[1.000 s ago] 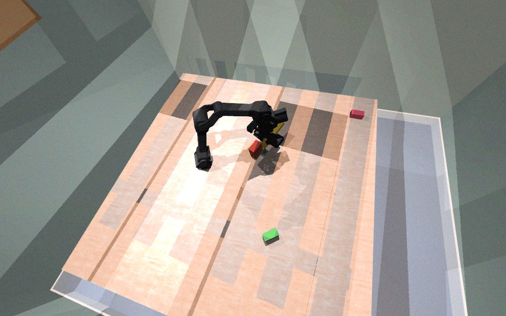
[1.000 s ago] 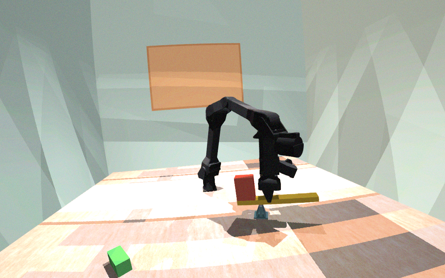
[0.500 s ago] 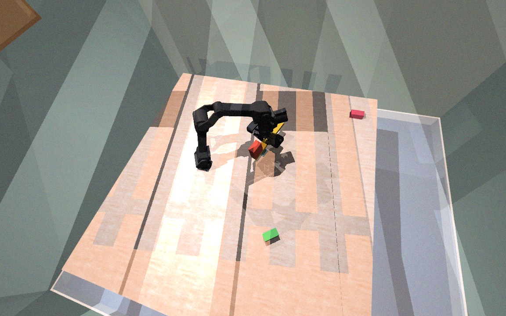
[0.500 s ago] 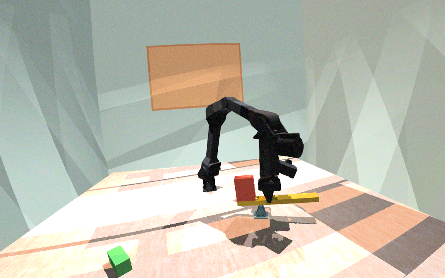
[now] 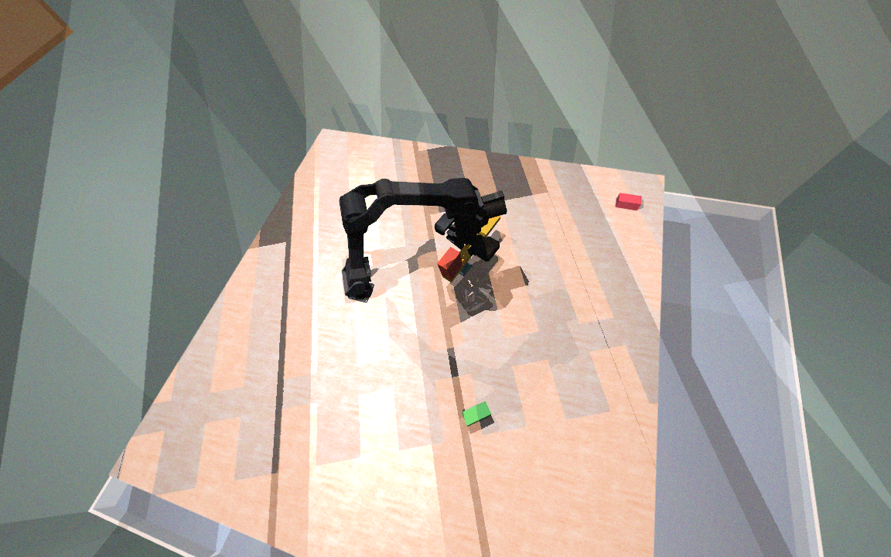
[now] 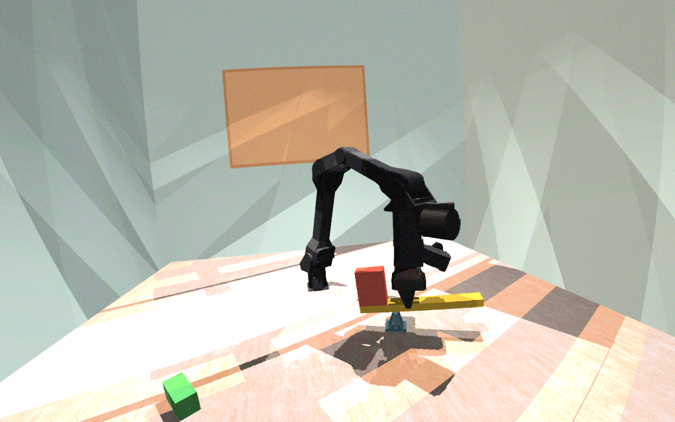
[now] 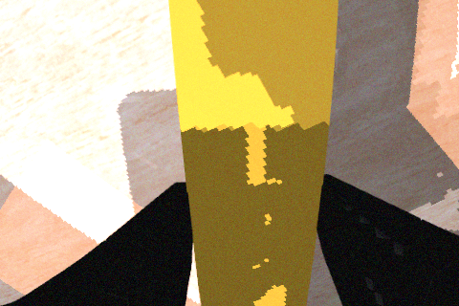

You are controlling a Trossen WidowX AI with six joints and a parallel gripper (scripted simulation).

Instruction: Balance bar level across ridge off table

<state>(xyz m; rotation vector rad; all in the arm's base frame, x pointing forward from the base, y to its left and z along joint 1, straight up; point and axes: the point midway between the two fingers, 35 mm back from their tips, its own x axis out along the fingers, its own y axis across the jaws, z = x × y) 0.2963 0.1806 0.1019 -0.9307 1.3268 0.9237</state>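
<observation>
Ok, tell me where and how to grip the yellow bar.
Grip the yellow bar from above across its narrow width, beside the red block, over the ridge. Its long sides are flat and parallel. The gripper holds it there.

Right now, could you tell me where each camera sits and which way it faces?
Top: high above, looking down at the table; whole arm shows.
Exterior: low, by the green cube, facing the arm, bar and ridge.
Wrist: on the gripper, along the bar; both fingers show.
Top and exterior share the green cube.
</observation>
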